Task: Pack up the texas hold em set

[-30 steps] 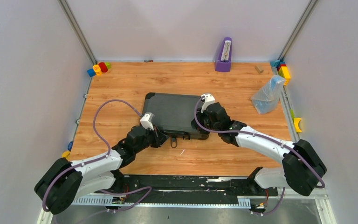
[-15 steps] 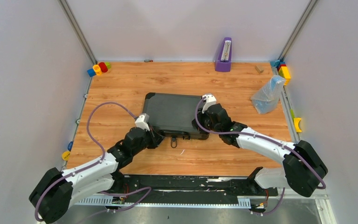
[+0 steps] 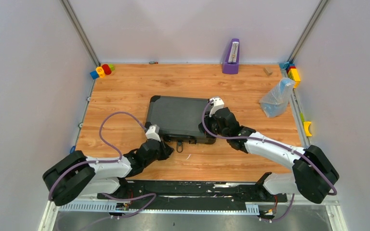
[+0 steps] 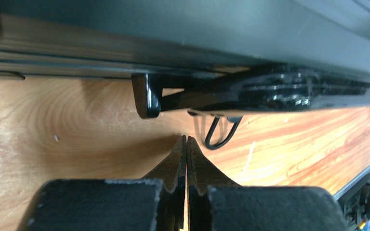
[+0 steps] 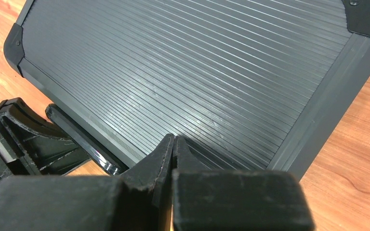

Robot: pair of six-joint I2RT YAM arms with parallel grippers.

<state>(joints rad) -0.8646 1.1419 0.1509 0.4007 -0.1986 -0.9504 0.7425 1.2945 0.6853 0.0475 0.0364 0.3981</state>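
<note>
The black briefcase [image 3: 176, 118] lies closed and flat in the middle of the table, its handle [image 3: 183, 140] on the near side. My left gripper [image 3: 167, 146] is shut and empty, low over the wood just in front of the handle [image 4: 270, 94]; its tips [image 4: 186, 139] sit beside a small black wire loop [image 4: 219, 137]. My right gripper [image 3: 206, 130] is shut and empty, its tips [image 5: 173, 139] on the ribbed lid [image 5: 183, 62] near the front right edge. No poker chips or card decks are in view.
A purple metronome [image 3: 231, 57] stands at the back. A clear plastic bag [image 3: 277, 97] lies at the right. Coloured blocks sit in the back left corner [image 3: 101, 70] and back right corner [image 3: 293, 72]. A small wooden block [image 3: 268, 71] lies near the back.
My left arm has drawn back from the case's front left corner and swung toward the handle, lower over the table. The right arm and the briefcase have not moved.
</note>
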